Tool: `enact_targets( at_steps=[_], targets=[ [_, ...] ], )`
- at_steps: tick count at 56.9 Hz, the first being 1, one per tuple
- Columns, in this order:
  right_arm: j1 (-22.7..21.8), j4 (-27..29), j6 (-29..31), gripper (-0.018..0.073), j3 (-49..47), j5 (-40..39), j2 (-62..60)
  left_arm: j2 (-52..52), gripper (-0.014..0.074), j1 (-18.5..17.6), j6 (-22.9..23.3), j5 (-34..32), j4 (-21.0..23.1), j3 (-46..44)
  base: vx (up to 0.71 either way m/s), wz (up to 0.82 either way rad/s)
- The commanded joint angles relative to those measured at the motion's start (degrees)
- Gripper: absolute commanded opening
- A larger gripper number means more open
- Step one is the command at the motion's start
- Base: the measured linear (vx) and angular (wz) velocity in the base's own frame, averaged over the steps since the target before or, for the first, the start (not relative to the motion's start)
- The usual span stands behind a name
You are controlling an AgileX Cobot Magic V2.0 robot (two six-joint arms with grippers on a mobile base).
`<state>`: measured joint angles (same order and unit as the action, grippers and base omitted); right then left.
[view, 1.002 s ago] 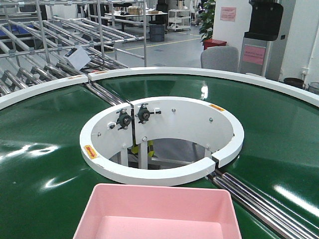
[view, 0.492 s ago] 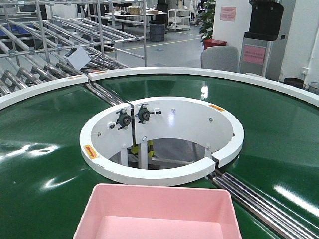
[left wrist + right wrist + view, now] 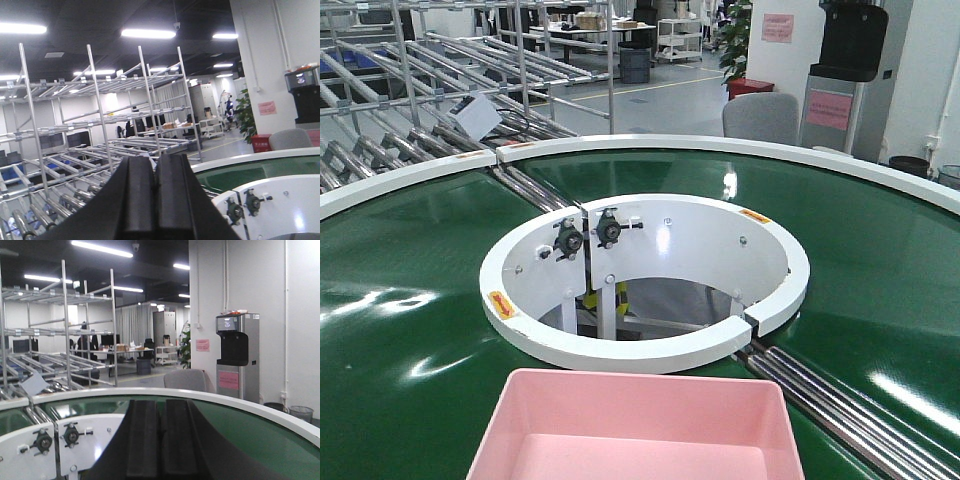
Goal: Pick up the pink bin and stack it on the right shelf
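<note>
The left jaws are clenched on nothing, their black fingers pressed flat together. The right jaws are likewise closed and empty, fingers meeting along a thin seam. Both point slightly upward across the green conveyor belt, the left toward the metal racks, the right toward the grey chair and white pillar, and neither wrist view contains the pink bin. In the front view the bin rests on the belt at 6 o'clock, just below the white inner ring, cut off by the frame edge. We see no right shelf in any view. We judge the grasp not yet begun. Closed jaws would shove the bin rather than take it, its smooth walls and thin rim could slip, and an unseen target invites misalignment.
</note>
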<state>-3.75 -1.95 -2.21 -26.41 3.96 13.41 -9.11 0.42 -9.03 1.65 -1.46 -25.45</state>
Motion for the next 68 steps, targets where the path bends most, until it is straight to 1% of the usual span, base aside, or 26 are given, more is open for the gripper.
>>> enact_targets(
  at_steps=[1, 9, 15, 19, 22, 26, 31, 35, 38, 41, 44, 47, 50, 54, 57, 59, 61, 65, 68],
  targets=[
    [-0.31, -1.33, 0.11, -0.0011, -6.48, 0.58, 5.50, -6.07, -0.0006, 0.03, -1.49, 0.03, 0.05, -5.94, 0.00, 0.00],
    [-0.31, -1.33, 0.11, -0.0009, -8.22, 1.94, 11.69, -12.86, 0.0000, 0.03, -1.49, 0.20, 0.05, -6.73, 0.00, 0.00],
    [-0.31, -1.28, 0.11, -0.0006, -8.22, 2.51, 15.83, -17.88, 0.0015, 0.03, -1.49, 2.31, 0.05, -6.73, 0.00, 0.00],
    [-0.31, -1.23, 0.11, 0.0008, -8.22, 2.81, 18.24, -20.92, 0.0048, 0.03, -1.49, 4.18, 0.05, -6.73, 0.00, 0.00],
    [-0.31, -1.23, 0.11, 0.0027, -8.22, 2.93, 19.60, -23.45, 0.0090, 0.03, -1.49, 5.49, 0.05, -6.73, 0.00, 0.00],
    [-0.31, -1.23, 0.11, 0.0071, -8.22, 3.07, 21.11, -26.11, 0.0155, 0.03, -1.49, 5.88, 0.05, -6.73, 0.00, 0.00],
    [-0.31, -1.23, 0.16, 0.0158, -8.22, 3.64, 22.54, -28.57, 0.0280, 0.03, -1.42, 5.19, 0.11, -6.73, 0.00, 0.00],
    [-0.31, -1.18, 0.16, 0.0262, -8.22, 3.80, 23.49, -30.24, 0.0370, 0.03, -1.08, 4.57, 0.29, -6.73, 0.00, 0.00],
    [-0.31, -1.12, 0.16, 0.0322, -8.22, 3.80, 24.02, -31.13, 0.0417, 0.03, -1.03, 4.82, 0.29, -6.73, 0.00, 0.00],
    [-0.31, -1.07, 0.16, 0.0376, -8.22, 3.67, 24.37, -31.84, 0.0438, 0.03, -0.95, 4.72, 0.29, -6.73, 0.00, 0.00],
    [-0.31, 0.16, -0.33, 0.0415, -8.22, 4.23, 24.83, -32.70, 0.0443, 0.03, -0.16, 3.89, 0.44, -6.73, 0.00, 0.00],
    [-0.31, 2.61, -1.18, 0.0428, -8.22, 5.68, 25.09, -33.10, 0.0443, 0.03, 0.26, 3.55, 0.44, -6.80, 0.00, 0.00],
    [-0.31, 2.96, -0.73, 0.0428, -8.22, 6.77, 25.92, -34.05, 0.0443, -0.02, 0.26, 4.21, 0.44, -7.34, 0.00, 0.00],
    [-0.31, 3.08, 0.84, 0.0428, -9.01, 10.02, 27.91, -35.71, 0.0443, -0.37, 0.40, 7.35, 2.38, -9.85, 0.00, 0.00],
    [-0.31, 4.00, 3.37, 0.0428, -10.57, 12.80, 31.03, -37.43, 0.0443, -1.84, 0.15, 9.72, 4.35, -13.35, 0.00, 0.00],
    [-0.31, 5.64, 5.94, 0.0428, -12.26, 14.58, 33.08, -39.03, 0.0443, -3.01, -0.77, 11.32, 5.24, -15.65, 0.00, 0.00],
    [-0.31, 8.34, 8.33, 0.0428, -14.33, 16.47, 35.82, -40.65, 0.0443, -4.39, -1.96, 12.58, 6.30, -18.02, 0.00, 0.00],
    [-0.31, 15.18, 15.06, 0.0428, -18.81, 20.37, 41.08, -45.25, 0.0443, -8.27, -4.42, 14.68, 8.69, -23.56, 0.00, 0.00],
    [-0.19, 20.66, 20.94, 0.0428, -22.63, 24.53, 45.46, -49.40, 0.0443, -10.53, -4.81, 15.95, 9.94, -27.42, 0.00, 0.00]
  ],
)
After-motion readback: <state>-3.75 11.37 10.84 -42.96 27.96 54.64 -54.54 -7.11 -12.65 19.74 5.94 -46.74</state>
